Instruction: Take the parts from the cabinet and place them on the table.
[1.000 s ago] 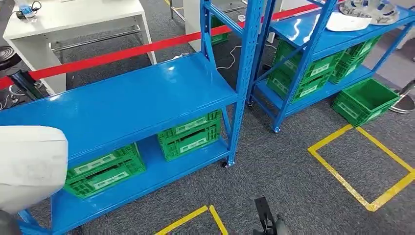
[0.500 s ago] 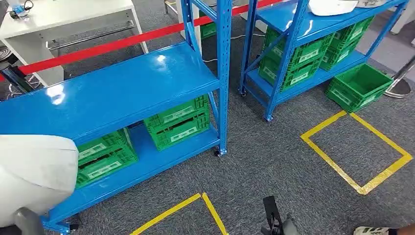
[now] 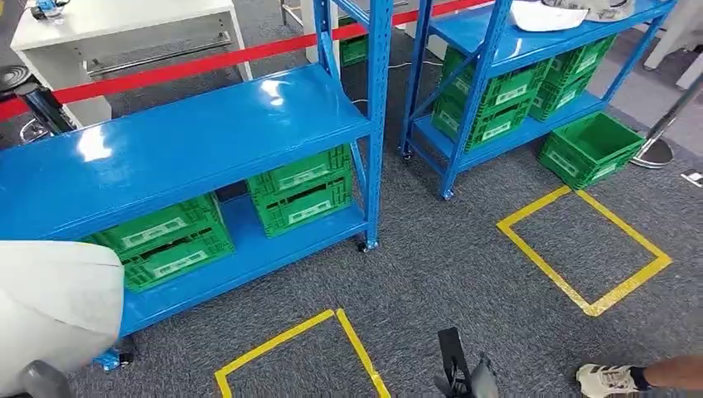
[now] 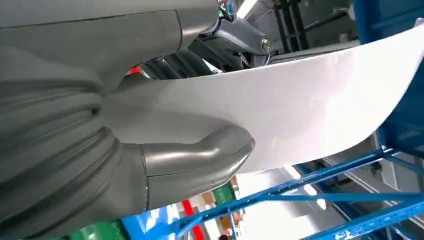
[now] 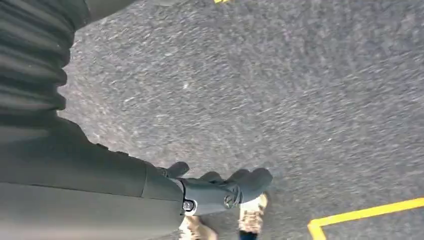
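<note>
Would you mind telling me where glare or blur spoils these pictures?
Head view: sharp, with white glare patches on the blue shelf. Left wrist view: the white part is bright and the background blown out. Right wrist view: the carpet is streaked with motion blur.

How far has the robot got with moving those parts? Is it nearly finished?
Done: one white part is off the shelving, gripped by the left hand, thumb pressed on it.
In hand: carrying it; the right hand hangs over the carpet holding nothing.
Left: the white table has no such part on it yet, and more pale parts lie on the far blue rack.
</note>
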Motion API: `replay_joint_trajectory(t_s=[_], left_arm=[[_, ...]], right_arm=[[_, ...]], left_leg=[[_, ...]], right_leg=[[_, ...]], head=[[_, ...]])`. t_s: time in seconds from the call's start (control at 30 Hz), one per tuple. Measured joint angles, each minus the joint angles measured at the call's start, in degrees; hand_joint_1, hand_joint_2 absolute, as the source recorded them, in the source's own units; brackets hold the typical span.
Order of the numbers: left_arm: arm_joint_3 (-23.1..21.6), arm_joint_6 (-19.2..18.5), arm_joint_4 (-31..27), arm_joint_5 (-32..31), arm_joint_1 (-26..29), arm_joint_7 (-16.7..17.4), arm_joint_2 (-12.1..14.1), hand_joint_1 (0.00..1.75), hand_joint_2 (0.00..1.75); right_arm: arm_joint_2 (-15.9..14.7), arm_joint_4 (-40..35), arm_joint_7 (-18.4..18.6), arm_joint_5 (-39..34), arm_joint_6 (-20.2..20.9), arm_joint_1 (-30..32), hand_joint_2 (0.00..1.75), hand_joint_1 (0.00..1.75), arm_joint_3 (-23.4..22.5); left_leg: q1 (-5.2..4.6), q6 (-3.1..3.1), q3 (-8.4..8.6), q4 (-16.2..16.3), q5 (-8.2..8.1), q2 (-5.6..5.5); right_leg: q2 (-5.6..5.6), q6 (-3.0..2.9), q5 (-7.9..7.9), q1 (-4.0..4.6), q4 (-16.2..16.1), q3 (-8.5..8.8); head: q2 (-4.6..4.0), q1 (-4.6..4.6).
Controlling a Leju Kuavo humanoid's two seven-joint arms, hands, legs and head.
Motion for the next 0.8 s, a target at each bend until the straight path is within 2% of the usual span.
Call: replay_joint_trajectory(t_s=[0.03,0.07,0.1,0.13,0.17,0.2,0.23,0.27,0.3,0.33,0.37,0.4,0.43,0.47,0.5,0.53,0.57,0.6,0.63,0.67,0.7,0.73,0.8], left_arm=[[0.02,-0.15,0.11,0.26,0.04,0.00,0.00,1.75,1.75],[0.04,-0.28,0.20,0.53,0.09,0.00,0.05,1.75,1.75],[0.07,-0.35,0.26,0.74,0.14,0.00,0.09,1.75,1.75],[0.11,-0.50,0.31,1.12,0.17,0.00,0.18,1.75,1.75],[0.13,-0.61,0.24,1.38,0.19,0.00,0.22,1.75,1.75],[0.17,-0.66,0.22,1.68,0.19,0.02,0.31,1.75,1.75],[0.20,-0.70,0.26,1.68,0.22,-0.02,0.40,1.75,1.75],[0.17,-0.70,0.29,1.75,0.28,-0.07,0.48,1.75,1.75],[0.17,-0.68,0.35,1.79,0.38,-0.02,0.57,1.75,1.75],[0.17,-0.52,0.39,1.79,0.63,-0.04,0.68,1.75,1.75],[0.17,-0.17,0.42,1.79,0.97,0.02,0.77,1.75,1.75],[0.17,0.27,0.39,1.79,1.20,0.00,0.88,1.75,1.75],[0.17,0.74,0.39,1.79,1.29,-0.02,0.96,1.75,1.75],[0.17,1.16,0.39,1.79,1.46,-0.02,0.96,1.75,1.75],[0.17,1.44,0.39,1.77,1.83,-0.02,0.99,1.75,1.75],[0.17,1.55,0.46,1.77,2.24,-0.02,0.99,1.75,1.75],[0.17,1.60,0.48,1.88,2.59,-0.02,0.99,1.75,1.75],[0.17,1.53,0.48,2.21,2.82,-0.02,0.99,1.75,1.75],[0.17,0.97,0.52,2.66,2.91,-0.02,0.92,1.75,1.75],[0.17,0.52,0.59,2.89,2.92,-0.02,0.74,1.75,1.75],[0.33,0.26,0.72,2.71,2.86,0.07,0.48,1.75,1.75],[0.85,0.22,0.99,1.77,2.99,-0.02,-0.13,1.75,1.75],[2.15,0.28,1.62,0.50,3.93,0.18,-1.07,1.75,1.75]], right_arm=[[-0.02,0.00,-0.26,-0.13,0.04,0.00,1.75,0.00,-0.13],[-0.02,0.00,-0.53,-0.31,0.20,0.01,1.75,0.00,-0.22],[-0.02,0.02,-0.79,-0.48,0.53,0.03,1.75,0.00,-0.31],[0.00,0.02,-1.25,-0.75,1.20,0.03,1.75,0.00,-0.50],[0.13,0.02,-1.60,-1.18,1.99,-0.07,1.75,0.00,-0.68],[0.24,0.02,-1.79,-1.49,2.40,-0.06,1.75,0.00,-0.81],[0.28,0.04,-2.01,-1.83,2.90,0.12,1.75,0.00,-1.13],[0.28,0.04,-2.08,-2.17,3.24,0.24,1.75,0.00,-1.40],[0.33,0.04,-1.80,-2.10,3.28,0.33,1.75,0.00,-1.68],[0.42,0.07,-0.98,-1.79,3.39,0.34,1.75,0.00,-1.75],[0.39,0.07,-0.30,-1.29,3.56,0.23,1.75,0.00,-1.77],[0.37,0.04,0.18,-0.74,3.63,0.28,1.75,0.00,-1.79],[0.37,0.04,0.59,-0.18,3.93,0.40,1.75,0.00,-1.79],[0.37,0.07,0.92,0.15,4.26,0.46,1.75,0.00,-1.79],[0.37,0.05,0.92,0.28,4.28,0.54,1.75,0.00,-1.79],[0.37,0.04,0.90,0.35,4.28,0.65,1.75,0.00,-1.79],[0.37,0.04,0.87,0.35,4.28,0.75,1.75,0.00,-1.79],[0.37,0.04,0.85,0.35,4.28,0.81,1.75,0.00,-1.79],[0.39,0.04,0.83,0.44,4.28,0.84,1.75,0.00,-1.79],[0.39,0.07,0.74,0.61,4.30,0.74,1.75,0.00,-1.79],[0.50,0.04,0.61,0.68,4.55,0.90,1.75,0.00,-1.79],[0.48,0.07,0.48,0.79,4.94,0.97,1.75,0.00,-1.77],[0.52,0.07,0.22,0.90,5.35,0.86,1.75,0.00,-1.77]], left_leg=[[0.12,-0.16,-0.95,0.39,0.64,0.06],[0.29,-0.42,-2.31,0.96,1.27,0.10],[0.53,-0.79,-3.73,1.71,1.70,0.13],[0.71,-1.18,-4.97,2.59,2.02,0.12],[0.66,-1.59,-5.91,3.58,2.30,0.09],[0.43,-1.85,-6.67,4.57,2.41,0.04],[0.14,-2.25,-6.62,4.66,2.69,0.10],[0.27,-2.52,-6.59,4.43,3.16,0.08],[0.36,-2.78,-6.55,3.97,3.78,0.05],[0.57,-3.20,-7.11,4.09,3.73,-0.02],[0.63,-3.62,-7.66,5.04,1.78,-0.29],[0.71,-3.86,-8.38,7.20,-1.30,-0.36],[0.82,-4.17,-9.27,10.70,-4.56,-0.37],[0.84,-4.36,-10.30,15.00,-7.15,-0.38],[0.84,-4.45,-10.92,18.54,-7.96,-0.38],[0.84,-4.40,-10.72,20.23,-7.10,-0.37],[0.84,-4.22,-9.45,19.70,-5.10,-0.36],[0.81,-3.93,-7.14,17.20,-3.20,-0.25],[0.73,-3.43,-3.47,12.64,-2.13,0.33],[0.36,-2.79,0.85,7.17,-2.67,2.27],[-0.17,-2.38,3.64,2.72,-4.94,4.07],[-0.53,-2.15,4.12,1.60,-5.24,3.94],[-0.78,-1.54,3.50,1.37,-4.98,2.91]], right_leg=[[-0.01,0.18,1.33,-0.07,1.20,0.58],[-0.01,0.38,3.67,-0.17,0.24,2.23],[-0.02,0.58,5.94,-0.30,-2.56,4.88],[-0.04,0.87,6.52,-0.53,-6.71,8.29],[-0.01,1.29,3.35,-0.70,-11.48,11.11],[0.31,0.25,1.79,-0.11,-14.35,12.91],[0.23,-0.41,1.71,-0.30,-13.92,11.99],[0.22,-0.99,1.90,-0.15,-13.67,11.84],[0.13,-1.53,2.30,-0.03,-13.66,11.68],[-0.19,-2.18,3.10,-0.36,-13.94,11.07],[-0.38,-2.59,3.47,-0.42,-14.02,10.48],[-0.40,-2.97,4.15,-0.43,-14.13,9.92],[-0.56,-3.03,4.70,-0.38,-14.27,9.25],[-0.88,-3.08,5.30,-0.32,-14.27,8.48],[-1.26,-3.08,5.84,-0.27,-14.24,7.75],[-1.74,-3.06,6.31,-0.22,-14.23,7.08],[-2.27,-2.98,6.82,-0.14,-14.19,6.43],[-2.84,-2.87,7.24,-0.01,-14.20,5.87],[-3.35,-2.75,7.65,0.05,-14.21,5.42],[-3.88,-2.59,8.00,0.04,-14.12,5.67],[-4.43,-2.21,8.22,0.14,-14.13,5.58],[-5.01,-1.81,8.49,0.09,-14.17,5.69],[-6.24,-1.11,8.98,-0.24,-14.65,6.10]], head=[[0.00,0.02],[0.00,0.02],[0.00,0.04],[0.00,0.07],[0.00,0.26],[0.00,0.77],[0.00,0.61],[0.00,0.37],[0.00,0.55],[0.00,0.46],[0.00,0.42],[0.00,0.26],[0.00,0.22],[0.00,0.22],[0.00,0.20],[0.00,0.22],[0.00,0.20],[0.02,0.22],[0.00,0.24],[0.00,0.22],[0.00,0.22],[0.00,0.15],[0.00,-0.22]])
